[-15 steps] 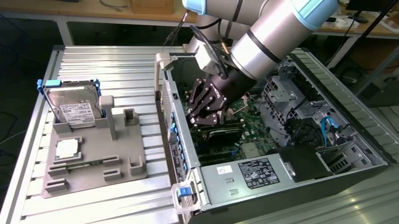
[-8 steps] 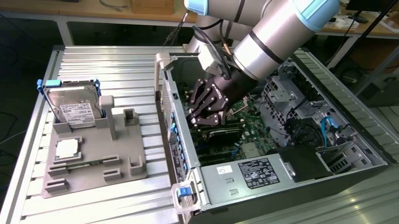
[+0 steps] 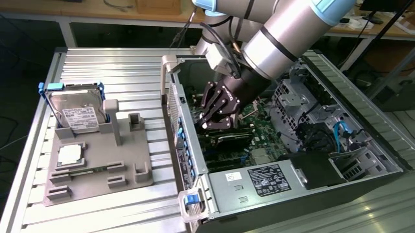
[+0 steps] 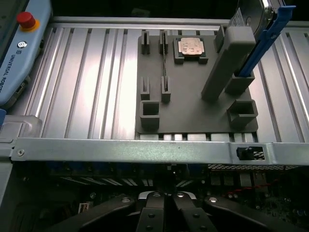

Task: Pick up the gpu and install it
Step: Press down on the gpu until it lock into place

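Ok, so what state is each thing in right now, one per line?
computer case: side open.
gripper: shut, inside the computer case.
gpu: on edge on the motherboard, under the gripper.
hard drive: upright in the tray holder.
CPU chip: flat in its tray recess.

Ribbed aluminium table (image 3: pixel 123 68) carries grey holder tray (image 3: pixel 97 165) and computer case (image 3: pixel 363 145).

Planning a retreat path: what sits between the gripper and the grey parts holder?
The computer case's metal side wall crosses between the gripper and the grey parts holder, as the wrist view shows.
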Controlling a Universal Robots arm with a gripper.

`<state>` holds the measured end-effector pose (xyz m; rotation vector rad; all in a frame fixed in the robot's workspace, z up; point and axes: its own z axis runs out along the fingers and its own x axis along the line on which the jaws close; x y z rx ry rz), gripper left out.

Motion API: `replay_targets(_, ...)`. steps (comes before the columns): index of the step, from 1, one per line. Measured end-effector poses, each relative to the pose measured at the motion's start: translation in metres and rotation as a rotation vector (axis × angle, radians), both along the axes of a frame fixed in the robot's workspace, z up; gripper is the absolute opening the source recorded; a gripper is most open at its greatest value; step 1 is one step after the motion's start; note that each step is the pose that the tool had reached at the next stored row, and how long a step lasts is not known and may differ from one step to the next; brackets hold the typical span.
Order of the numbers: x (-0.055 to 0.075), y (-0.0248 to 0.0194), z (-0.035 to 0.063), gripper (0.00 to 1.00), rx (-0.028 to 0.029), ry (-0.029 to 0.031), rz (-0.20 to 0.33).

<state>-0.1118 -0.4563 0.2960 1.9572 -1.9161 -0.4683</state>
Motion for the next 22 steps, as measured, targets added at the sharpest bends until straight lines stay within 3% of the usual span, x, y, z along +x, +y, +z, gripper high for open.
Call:
replay_targets(4, 0.000, 0.0000, -0.0014, 0.11, -0.0009, -0.0002, 0.000)
replay_targets(8, 0.000, 0.0001, -0.0041, 0.11, -0.0074, -0.0028, 0.000)
replay_targets(15, 0.009, 0.0041, -0.0106, 0.11, -0.0079, -0.0023, 0.001)
replay_targets(18, 0.007, 0.0056, -0.0110, 0.11, -0.0080, -0.0098, 0.001)
replay_targets(22, 0.006, 0.0060, -0.0112, 0.11, -0.0078, -0.0152, 0.001)
